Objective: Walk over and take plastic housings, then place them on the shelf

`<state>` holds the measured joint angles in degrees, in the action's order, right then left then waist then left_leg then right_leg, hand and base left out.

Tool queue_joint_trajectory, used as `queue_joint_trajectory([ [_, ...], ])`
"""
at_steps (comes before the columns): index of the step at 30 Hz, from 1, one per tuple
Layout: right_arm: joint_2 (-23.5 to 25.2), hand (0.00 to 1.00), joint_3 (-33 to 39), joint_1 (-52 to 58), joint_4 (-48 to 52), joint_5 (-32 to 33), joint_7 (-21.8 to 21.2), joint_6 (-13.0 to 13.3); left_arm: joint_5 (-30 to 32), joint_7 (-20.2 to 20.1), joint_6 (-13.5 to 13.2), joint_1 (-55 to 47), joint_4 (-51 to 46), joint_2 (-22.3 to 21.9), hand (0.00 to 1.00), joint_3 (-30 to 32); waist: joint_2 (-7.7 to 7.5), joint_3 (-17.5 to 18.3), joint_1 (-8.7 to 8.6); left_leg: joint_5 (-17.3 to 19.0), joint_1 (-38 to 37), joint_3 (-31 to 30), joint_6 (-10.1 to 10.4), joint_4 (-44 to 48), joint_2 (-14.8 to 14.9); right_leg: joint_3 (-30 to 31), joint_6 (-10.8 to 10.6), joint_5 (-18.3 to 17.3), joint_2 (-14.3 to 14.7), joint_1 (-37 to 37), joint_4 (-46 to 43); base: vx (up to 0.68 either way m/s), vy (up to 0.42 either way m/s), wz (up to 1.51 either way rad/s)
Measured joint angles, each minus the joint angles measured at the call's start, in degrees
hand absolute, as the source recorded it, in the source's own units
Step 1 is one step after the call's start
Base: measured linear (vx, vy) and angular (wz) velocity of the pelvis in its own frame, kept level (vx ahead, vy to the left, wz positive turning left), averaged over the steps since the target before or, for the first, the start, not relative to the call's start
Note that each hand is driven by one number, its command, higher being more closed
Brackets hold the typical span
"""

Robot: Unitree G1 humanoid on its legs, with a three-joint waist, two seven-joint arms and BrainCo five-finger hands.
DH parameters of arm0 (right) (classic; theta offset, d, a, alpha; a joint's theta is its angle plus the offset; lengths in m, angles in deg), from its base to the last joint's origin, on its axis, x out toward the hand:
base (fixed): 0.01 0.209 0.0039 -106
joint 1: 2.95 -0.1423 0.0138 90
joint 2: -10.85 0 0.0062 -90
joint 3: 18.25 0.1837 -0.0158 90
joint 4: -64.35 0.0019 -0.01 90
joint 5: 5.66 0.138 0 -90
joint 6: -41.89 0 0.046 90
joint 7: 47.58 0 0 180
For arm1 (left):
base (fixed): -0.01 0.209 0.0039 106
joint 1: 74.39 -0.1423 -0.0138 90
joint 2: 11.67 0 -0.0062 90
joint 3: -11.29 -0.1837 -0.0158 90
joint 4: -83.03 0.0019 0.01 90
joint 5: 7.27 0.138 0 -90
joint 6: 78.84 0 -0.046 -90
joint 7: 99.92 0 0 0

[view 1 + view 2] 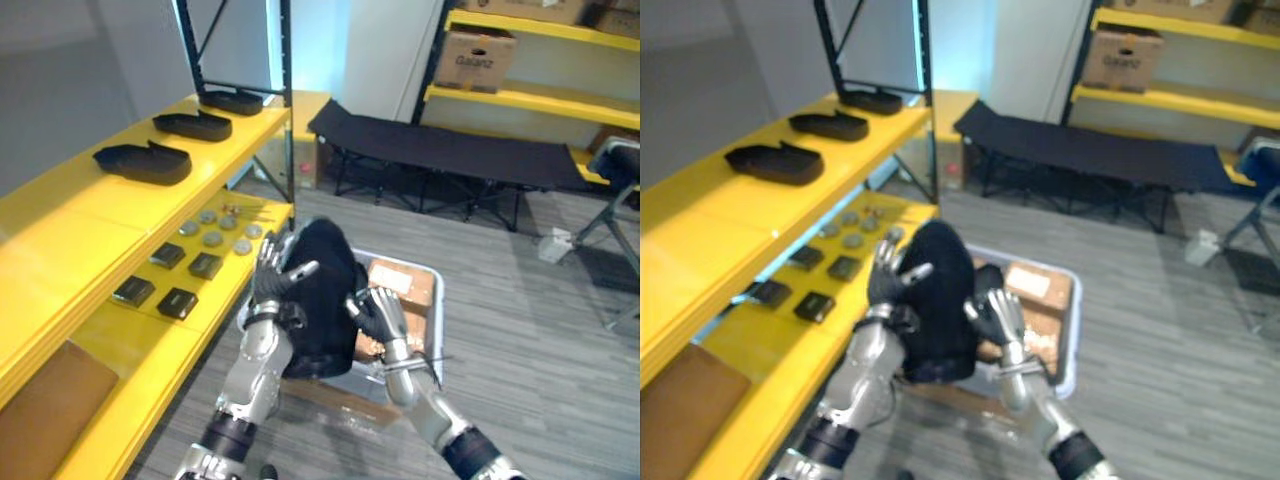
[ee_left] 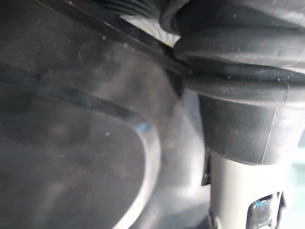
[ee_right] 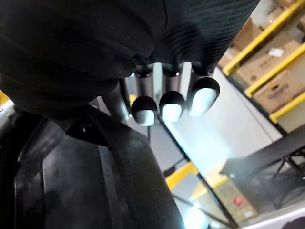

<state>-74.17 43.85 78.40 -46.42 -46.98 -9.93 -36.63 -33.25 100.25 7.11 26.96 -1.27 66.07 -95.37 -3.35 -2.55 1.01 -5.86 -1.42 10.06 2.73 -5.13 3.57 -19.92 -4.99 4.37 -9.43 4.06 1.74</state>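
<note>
- Left eye view gives me the plastic housing (image 1: 325,290), a tall black shell, held up between the two hands over a grey bin (image 1: 434,325) on the floor.
- I see the left hand (image 1: 272,282) flat against the housing's left side, fingers straight and pointing up, thumb laid across the front; it is released, pressing rather than gripping.
- Left wrist view shows me the housing's dark curved surface very close, beside the ribbed cover.
- The right hand (image 1: 378,312) is on the housing's right side, lower down.
- In the right wrist view its fingers (image 3: 171,106) bend over the housing's rim (image 3: 119,157), so I read that hand as grasping the housing.
- Cardboard boxes (image 1: 405,285) lie in the bin, behind the housing.
- To my left is the yellow shelf (image 1: 70,230); on its upper level three more black housings sit in a row, well apart: a near one (image 1: 143,162), a middle one (image 1: 193,125) and a far one (image 1: 232,101).
- On the lower level I make out small black square parts (image 1: 205,265) and, beyond them, grey discs (image 1: 212,238).
- A black folding cot (image 1: 450,155) stands farther back on the floor.
</note>
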Motion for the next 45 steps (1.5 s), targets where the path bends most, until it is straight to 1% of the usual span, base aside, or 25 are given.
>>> queue_joint_trajectory([
  [2, -0.2, 1.0, 0.2, 0.0, 0.0, 0.0, 0.0, -0.1, 0.1, -1.8, 1.5, 0.0, 0.4, 0.5, 0.0, -0.2, 0.0, 0.0, 0.0, 0.0, -0.2, 0.0, 0.0, 0.0, 0.0, 0.1, 0.0, 0.0, 0.0, 0.1, 0.0, 0.0, 0.0, 0.0],
  [3, -0.3, 1.0, 0.2, 0.0, 0.0, 0.1, 0.0, -0.2, 0.1, -2.2, 1.7, 0.0, 0.7, 0.5, 1.0, -0.3, 0.0, 0.0, 0.0, 0.0, -0.2, 0.0, 0.0, 0.0, 0.0, 0.1, 0.0, 0.0, 0.0, 0.1, 0.0, 0.0, 0.0, 0.0],
  [7, -1.1, 1.0, 0.4, 0.0, 0.0, 0.1, 0.0, -0.7, 1.6, -4.0, 3.0, 0.0, 2.4, 1.2, 1.0, -1.8, 0.0, 0.0, 0.02, 0.0, -0.2, 0.1, 0.0, 0.0, 0.1, 0.2, 0.0, 0.0, 0.1, 0.1, 0.0, 0.0, 0.0, 0.0],
  [8, -1.2, 1.0, 0.8, 0.0, 0.0, 0.1, 0.0, -0.7, 1.8, -5.6, 3.2, 0.0, 2.6, 2.3, 1.0, -2.6, 0.01, 0.0, 0.02, 0.0, -0.2, 0.1, 0.0, 0.0, 0.1, 0.2, 0.0, 0.0, 0.1, 0.1, 0.0, 0.0, 0.0, 0.0],
  [9, -1.2, 1.0, 0.9, 0.0, 0.0, 0.1, 0.0, -0.7, 1.8, -6.2, 3.3, 0.0, 2.6, 2.6, 1.0, -2.9, 0.01, 0.0, 0.01, 0.0, -0.2, 0.1, 0.0, 0.0, 0.2, 0.2, 0.0, 0.0, 0.2, 0.1, 0.0, 0.0, 0.0, 0.0],
  [11, -1.3, 1.0, 1.4, 0.0, 0.0, 0.1, 0.0, -0.7, 2.1, -8.8, 3.2, 0.0, 2.8, 2.9, 1.0, -2.9, 0.01, 0.0, 0.01, 0.0, -0.2, 0.1, 0.0, 0.0, 0.3, 0.3, 0.1, 0.0, 0.3, 0.1, 0.1, 0.0, 0.0, 0.0],
  [15, -2.0, 1.0, 1.2, 0.0, 0.1, 0.1, 0.0, -0.7, 2.2, -11.3, 3.1, 0.0, 2.9, 3.5, 1.0, -3.0, 0.12, -0.1, 0.01, 0.2, -0.3, 0.3, 0.4, 0.0, 0.6, 0.4, 0.2, -0.1, 0.6, 0.1, 0.1, 0.0, 0.0, 0.0],
  [19, -2.4, 1.0, -0.3, 0.0, 0.6, 0.1, 0.0, -0.4, 1.0, -12.0, 3.3, 0.1, 3.7, 5.6, 1.0, -2.5, 0.63, -0.4, -0.11, 0.3, -0.4, 0.8, 0.6, 0.0, 0.8, 0.9, 0.3, -0.1, 0.8, -0.1, 0.1, 0.0, -0.001, -0.07],
  [22, -2.6, 1.0, -0.3, 0.0, 1.9, 0.1, -0.1, 0.0, -1.6, -12.6, 3.3, 0.1, 4.4, 6.7, 1.0, -2.5, 1.01, -0.7, -0.13, 0.4, -0.4, 1.1, 0.6, 0.0, 0.8, 1.1, 0.3, -0.1, 0.8, -0.2, 0.1, 0.0, -0.001, -0.01],
  [23, -2.7, 1.0, -0.3, 0.0, 2.6, 0.1, -0.1, 0.0, -3.0, -13.4, 3.3, 0.1, 4.6, 7.2, 1.0, -2.5, 1.04, -0.7, -0.19, 0.4, -0.4, 1.3, 0.6, 0.0, 0.9, 1.1, 0.3, -0.2, 0.8, -0.2, 0.1, 0.0, 0.0, 0.0],
  [28, -2.9, 1.0, -0.3, 0.0, 2.8, 0.1, -0.1, 0.0, -4.7, -14.7, 2.9, 0.1, 5.2, 7.2, 1.0, -2.5, 1.21, -0.8, -0.19, 0.6, -0.4, 1.4, 0.4, 0.1, 0.8, 1.2, 0.4, -0.2, 0.7, -0.3, 0.1, 0.0, 0.0, 0.0],
  [30, -2.9, 1.0, -0.2, 0.0, 3.1, 0.1, -0.1, 0.0, -5.8, -14.8, 2.3, 0.1, 5.6, 7.2, 1.0, -2.7, 1.36, -0.9, -0.22, 0.6, -0.4, 1.4, 0.4, 0.1, 0.8, 1.3, 0.4, -0.2, 0.7, -0.3, 0.1, 0.0, 0.0, 0.0],
  [31, -2.9, 0.0, -0.1, 0.0, 3.6, 0.1, -0.1, 0.0, -6.1, -14.8, 1.6, 0.1, 5.6, 7.2, 1.0, -2.7, 1.5, -1.0, -0.24, 0.7, -0.4, 1.4, 0.5, 0.1, 0.8, 1.3, 0.4, -0.2, 0.7, -0.3, 0.1, 0.0, 0.0, 0.0],
  [33, -2.9, 0.0, -0.1, 0.0, 4.9, 0.4, -0.1, 0.6, -7.8, -14.9, 0.5, 0.1, 5.6, 7.2, 1.0, -3.1, 1.86, -1.2, -0.28, 0.7, -0.4, 1.5, 0.5, 0.1, 0.8, 1.3, 0.4, -0.2, 0.7, -0.3, 0.1, 0.0, 0.0, 0.0],
  [34, -2.9, 0.0, 0.1, -0.1, 5.3, 1.5, -0.1, 1.7, -8.0, -14.9, 0.2, 0.1, 5.6, 7.2, 1.0, -3.7, 2.11, -1.4, -0.27, 0.7, -0.4, 1.5, 0.4, 0.1, 0.7, 1.3, 0.4, -0.2, 0.7, -0.3, 0.1, 0.0, 0.0, 0.0],
  [35, -2.9, 0.0, 0.2, -0.1, 5.8, 2.9, -0.2, 2.0, -7.9, -14.8, 0.0, 0.0, 5.6, 7.2, 1.0, -4.2, 2.29, -1.5, -0.26, 0.7, -0.4, 1.5, 0.4, 0.1, 0.7, 1.3, 0.4, -0.2, 0.7, -0.3, 0.1, 0.0, 0.0, 0.0],
  [37, -2.9, 0.0, 0.4, -0.1, 6.3, 5.1, -0.6, 2.1, -7.6, -14.7, -0.7, -0.1, 5.6, 7.2, 1.0, -5.0, 2.46, -1.6, -0.32, 0.7, -0.4, 1.5, 0.4, 0.1, 0.8, 1.3, 0.5, -0.3, 0.7, -0.3, 0.1, 0.0, 0.0, 0.0],
  [39, -2.9, 0.0, 1.4, -0.2, 6.3, 7.8, -2.7, 2.0, -6.3, -13.4, -1.6, -0.2, 5.6, 7.2, 1.0, -6.7, 2.45, -1.6, -0.29, 0.7, -0.4, 1.5, 0.4, 0.1, 0.8, 1.3, 0.5, -0.3, 0.7, -0.3, 0.1, 0.0, 0.0, 0.0],
  [40, -2.9, 0.0, 1.5, -0.2, 6.3, 8.1, -2.8, 1.9, -5.3, -12.7, -2.0, -0.2, 5.5, 7.1, 1.0, -7.0, 2.45, -1.6, -0.28, 0.7, -0.4, 1.5, 0.4, 0.1, 0.7, 1.3, 0.5, -0.3, 0.7, -0.3, 0.1, 0.0, 0.0, 0.0],
  [42, -2.7, 0.0, 1.9, -0.2, 6.3, 9.3, -3.0, 1.1, -0.4, -9.5, -3.1, -0.6, 4.3, 6.9, 1.0, -8.0, 2.46, -1.6, -0.3, 0.7, -0.4, 1.5, 0.4, 0.1, 0.7, 1.3, 0.5, -0.3, 0.7, -0.3, 0.1, 0.0, 0.0, 0.0],
  [43, -2.6, 0.0, 2.2, -0.2, 6.4, 9.8, -3.0, 1.1, 1.1, -8.6, -3.3, -1.0, 3.2, 6.9, 1.0, -8.1, 2.46, -1.6, -0.29, 0.7, -0.4, 1.5, 0.4, 0.1, 0.7, 1.3, 0.5, -0.3, 0.7, -0.3, 0.1, 0.0, 0.0, 0.0],
  [44, -2.3, 0.0, 2.7, -0.2, 7.1, 11.1, -3.1, 1.1, 4.8, -6.1, -3.7, -1.9, 1.1, 6.7, 1.0, -7.6, 2.46, -1.6, -0.31, 0.7, -0.5, 1.4, 0.4, 0.1, 0.7, 1.3, 0.5, -0.3, 0.7, -0.3, 0.1, 0.0, 0.0, 0.0],
  [45, -2.1, 0.0, 2.9, -0.2, 7.4, 11.7, -3.2, 1.1, 6.3, -5.1, -3.8, -2.5, -0.1, 6.4, 1.0, -7.3, 2.45, -1.6, -0.31, 0.7, -0.5, 1.4, 0.4, 0.1, 0.7, 1.3, 0.5, -0.4, 0.7, -0.2, 0.1, 0.0, 0.0, 0.0],
])
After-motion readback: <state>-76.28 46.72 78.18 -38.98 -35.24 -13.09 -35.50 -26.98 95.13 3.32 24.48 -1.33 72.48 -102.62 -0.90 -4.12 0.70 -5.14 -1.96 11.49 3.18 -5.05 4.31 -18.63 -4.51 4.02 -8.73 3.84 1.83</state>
